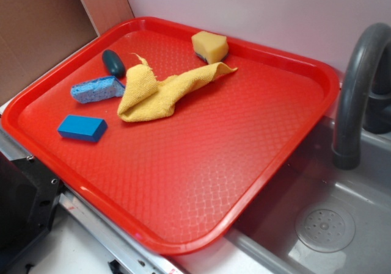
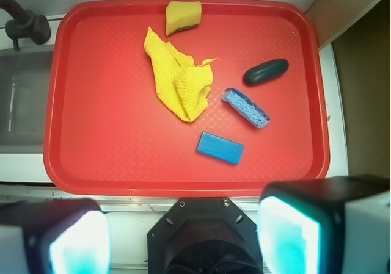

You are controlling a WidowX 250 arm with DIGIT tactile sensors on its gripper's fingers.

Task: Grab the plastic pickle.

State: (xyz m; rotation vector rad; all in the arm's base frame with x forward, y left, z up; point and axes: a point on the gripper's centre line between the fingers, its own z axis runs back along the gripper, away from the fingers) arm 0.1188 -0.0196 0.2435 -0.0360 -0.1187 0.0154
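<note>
- Tray (image 1: 256, 164) (image 2: 110, 152): red and textured, it sits partly over a grey sink (image 1: 330, 225) (image 2: 24, 103), with a dark faucet (image 1: 357, 91) (image 2: 24, 24) beside it.
- Gripper (image 2: 183, 240): seen only in the wrist view, high above the tray's near edge. Its two fingers (image 2: 287, 237) stand wide apart, with nothing between them.
- Cloth (image 1: 156, 88) (image 2: 180, 79): yellow and crumpled, lying mid-tray with one corner reaching toward the yellow sponge (image 1: 209, 46) (image 2: 182, 16) at the far rim.
- Blue sponge (image 1: 96, 90) (image 2: 245, 107): porous, just beside the cloth.
- Block (image 1: 82, 128) (image 2: 220, 147): bright blue, lying flat, near the blue sponge but apart from it.
- Pickle (image 1: 113, 63) (image 2: 266, 72): dark teal and glossy, lying on the tray between the blue sponge and the tray rim, close to the sponge, well clear of the gripper.
</note>
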